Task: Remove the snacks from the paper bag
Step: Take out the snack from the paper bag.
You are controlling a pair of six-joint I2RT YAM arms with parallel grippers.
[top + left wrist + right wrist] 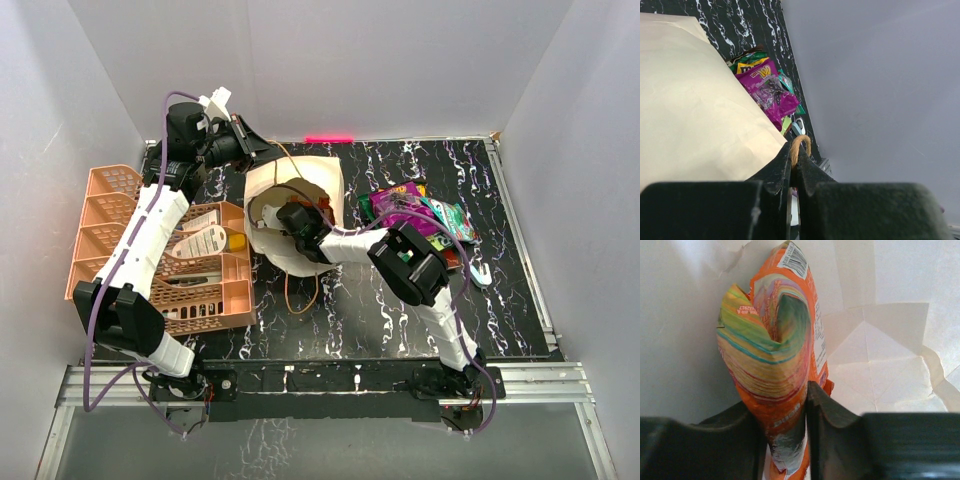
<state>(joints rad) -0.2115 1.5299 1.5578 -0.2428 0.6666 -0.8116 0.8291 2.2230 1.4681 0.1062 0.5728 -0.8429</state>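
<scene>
Pinching orange packet (775,340), barcode (792,260) end pointing away, right gripper (787,410) sits inside paper bag (890,340); left gripper (796,165) clamps handle (800,147).

An orange mesh basket (100,205) sits at the left of the black, white-veined desk (380,320), holding white tubes (205,242), one with a yellow end. A red glow (330,138) marks the far wall's foot.

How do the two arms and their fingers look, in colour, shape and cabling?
The left arm and the right arm have white tube-like links between bulky black joint housings. A thin purple cable runs loosely along each. The fingers are matte black, wedge-shaped, with scuffed edges. No markings are readable.
</scene>
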